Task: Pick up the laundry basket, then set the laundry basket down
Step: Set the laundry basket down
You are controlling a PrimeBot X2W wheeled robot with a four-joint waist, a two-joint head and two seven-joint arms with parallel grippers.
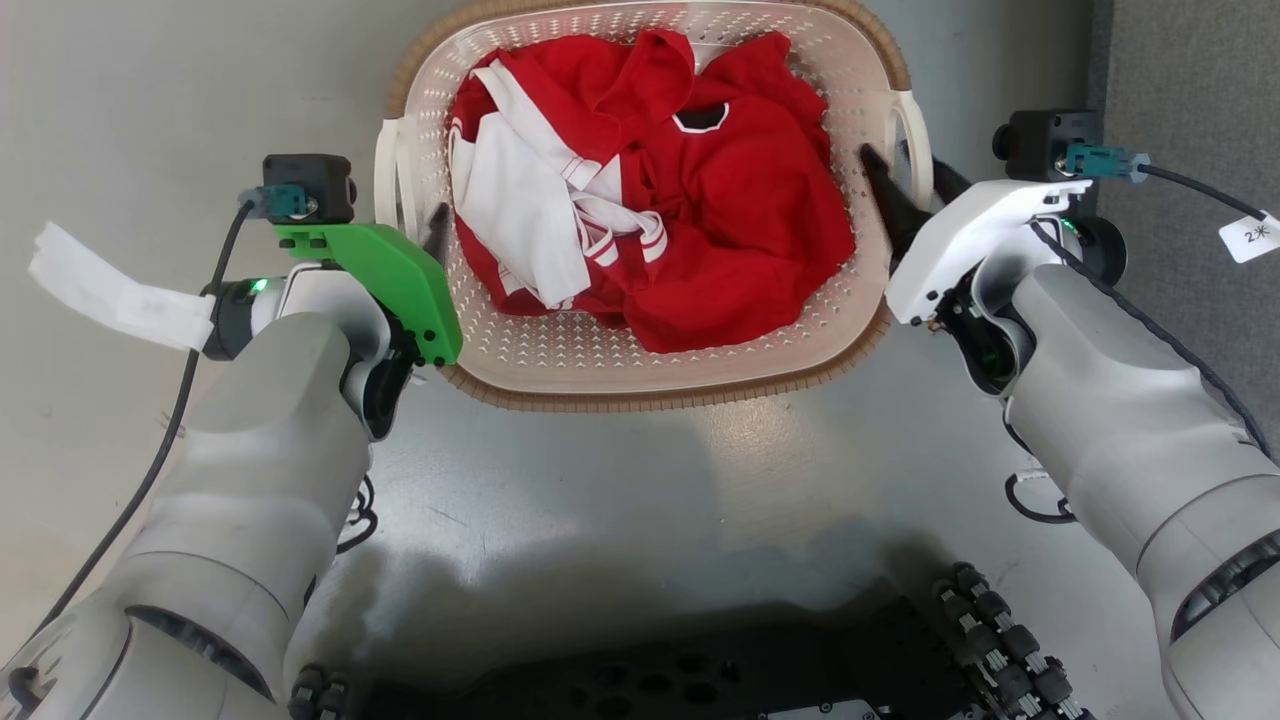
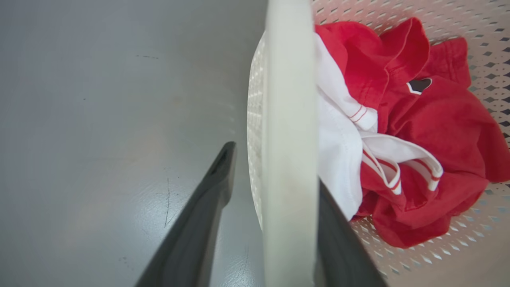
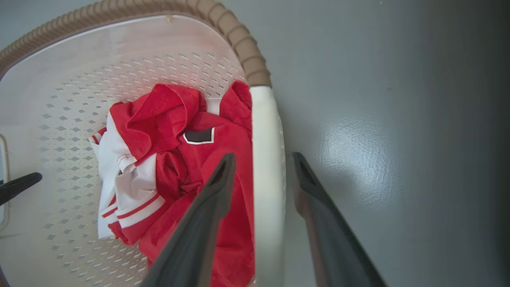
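Basket: your basket [image 1: 650, 398] sits on the grey floor [image 1: 600, 500], between your two grippers.
Inside the basket: red and white clothes [image 1: 700, 200] lie in a heap, lower than the rim.
Left gripper: your left gripper [image 1: 415, 228] is wide. One finger is inside the basket and one outside, with the left handle [image 1: 385, 180] between them. The outside finger is not touching it.
Right gripper: your right gripper [image 1: 905, 165] is wide too. Its fingers sit on either side of the right handle [image 1: 915, 125], with a small gap at the outside finger.
In the way: the clothes lie just beside both inside fingers.
Right of the basket: a rough grey mat [image 1: 1190, 60] lies apart from it. A cable [image 1: 1190, 185] with a white tag [image 1: 1250, 238] hangs over the mat.
Near side of the basket: grey floor, then your black base [image 1: 700, 670].
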